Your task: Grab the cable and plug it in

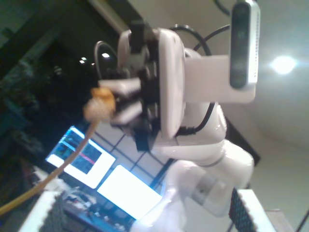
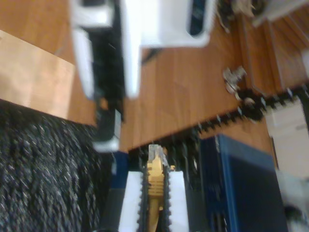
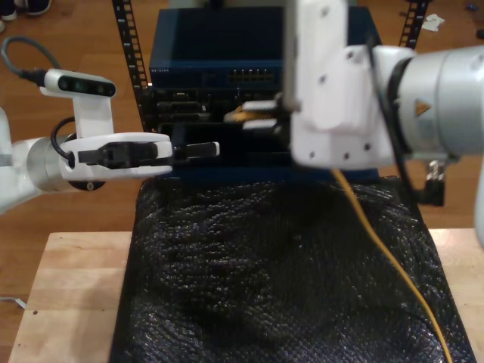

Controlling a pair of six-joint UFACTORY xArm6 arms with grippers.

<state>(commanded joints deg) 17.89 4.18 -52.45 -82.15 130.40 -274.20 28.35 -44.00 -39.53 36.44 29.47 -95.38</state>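
The yellow-orange cable (image 3: 378, 242) hangs from my second gripper (image 3: 257, 119) at the exterior view's right and trails down over the black mat. That gripper is shut on the cable (image 2: 155, 183) just behind its clear plug (image 2: 155, 153), which sticks out past the fingertips. The plug (image 3: 236, 115) points toward the dark rack units and hangs in front of them, apart from any port. My first gripper (image 3: 200, 150), at the exterior view's left, is open and holds nothing. It faces the second gripper (image 1: 120, 99) and the cable (image 1: 58, 169), and its textured pads (image 1: 48, 212) are spread wide.
A blue network unit (image 3: 219, 53) with a row of ports (image 3: 253, 76) stands at the back on black rack rails. A black bubbly mat (image 3: 280, 265) covers the wooden table (image 3: 68, 302). Wooden floor lies beyond.
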